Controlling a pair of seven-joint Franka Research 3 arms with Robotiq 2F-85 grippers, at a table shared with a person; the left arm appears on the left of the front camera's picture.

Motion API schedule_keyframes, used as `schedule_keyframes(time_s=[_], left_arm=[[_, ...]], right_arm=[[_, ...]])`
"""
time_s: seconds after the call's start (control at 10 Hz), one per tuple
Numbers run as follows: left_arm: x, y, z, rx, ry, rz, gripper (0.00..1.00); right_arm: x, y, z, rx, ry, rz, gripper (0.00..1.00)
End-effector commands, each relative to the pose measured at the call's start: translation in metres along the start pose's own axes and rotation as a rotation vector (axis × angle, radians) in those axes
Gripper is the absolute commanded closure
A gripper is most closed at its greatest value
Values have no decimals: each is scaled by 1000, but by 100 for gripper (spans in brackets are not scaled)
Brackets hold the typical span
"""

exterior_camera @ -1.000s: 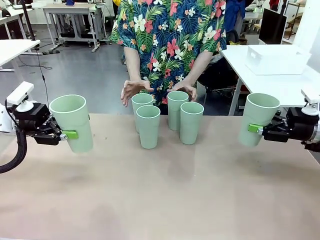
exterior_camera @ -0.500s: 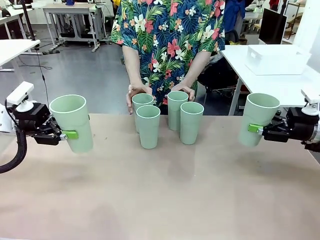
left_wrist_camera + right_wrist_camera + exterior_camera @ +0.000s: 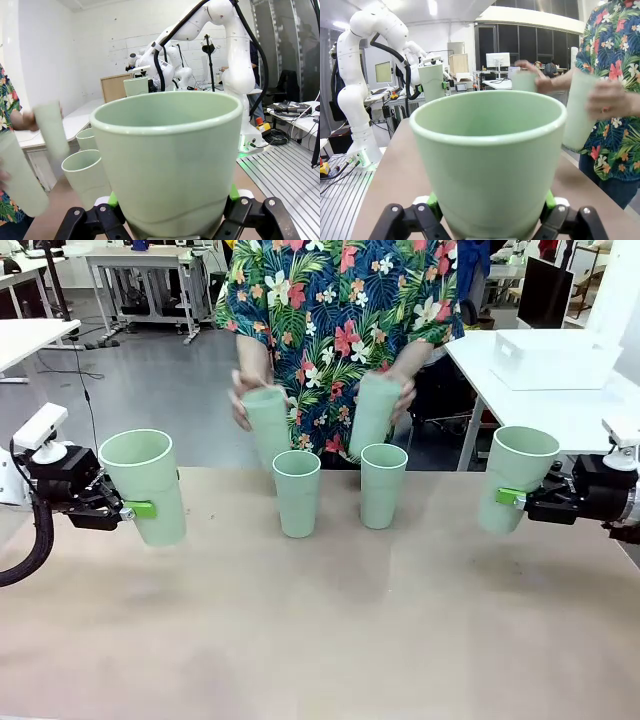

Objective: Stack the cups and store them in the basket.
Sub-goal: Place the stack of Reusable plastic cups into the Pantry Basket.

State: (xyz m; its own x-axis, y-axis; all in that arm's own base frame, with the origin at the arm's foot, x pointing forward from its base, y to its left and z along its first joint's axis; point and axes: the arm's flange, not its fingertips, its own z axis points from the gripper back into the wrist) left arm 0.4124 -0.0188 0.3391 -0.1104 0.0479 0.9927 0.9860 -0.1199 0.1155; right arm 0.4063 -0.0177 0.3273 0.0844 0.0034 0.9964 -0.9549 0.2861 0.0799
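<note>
My left gripper point(image 3: 140, 508) is shut on a pale green cup point(image 3: 145, 485) held upright just above the table's left side; up close that cup point(image 3: 170, 160) sits between the green pads. My right gripper point(image 3: 508, 496) is shut on another cup point(image 3: 515, 478) at the right, seen close as cup point(image 3: 487, 155). Two cups point(image 3: 297, 492) point(image 3: 383, 484) stand upright on the table at the far middle. The person holds one lifted cup point(image 3: 265, 422) in one hand and another point(image 3: 375, 415) in the other. The white basket point(image 3: 555, 360) sits on a side table at the far right.
The brown table point(image 3: 320, 620) stretches wide between the two arms and toward the near edge. The person in a flowered shirt point(image 3: 340, 300) stands at the far edge, right behind the standing cups. White lab tables point(image 3: 30, 335) stand in the background.
The person has lifted the two rear cups off the table, one in each hand, and raised them a little above it. Both arms and their cups have stayed still.
</note>
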Motion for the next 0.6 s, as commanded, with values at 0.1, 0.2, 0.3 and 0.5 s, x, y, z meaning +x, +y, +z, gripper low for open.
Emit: schedule_keyframes(time_s=[0.1, 0.2, 0.3, 0.5], left_arm=[[1, -1, 1, -2, -5, -1, 15], [1, -1, 1, -2, -5, -1, 15], [1, -1, 1, -2, -5, -1, 15], [1, -1, 1, -2, -5, -1, 15]], right_arm=[[2, 0, -1, 0, 1, 4, 15], [2, 0, -1, 0, 1, 4, 15], [2, 0, -1, 0, 1, 4, 15], [2, 0, -1, 0, 1, 4, 15]])
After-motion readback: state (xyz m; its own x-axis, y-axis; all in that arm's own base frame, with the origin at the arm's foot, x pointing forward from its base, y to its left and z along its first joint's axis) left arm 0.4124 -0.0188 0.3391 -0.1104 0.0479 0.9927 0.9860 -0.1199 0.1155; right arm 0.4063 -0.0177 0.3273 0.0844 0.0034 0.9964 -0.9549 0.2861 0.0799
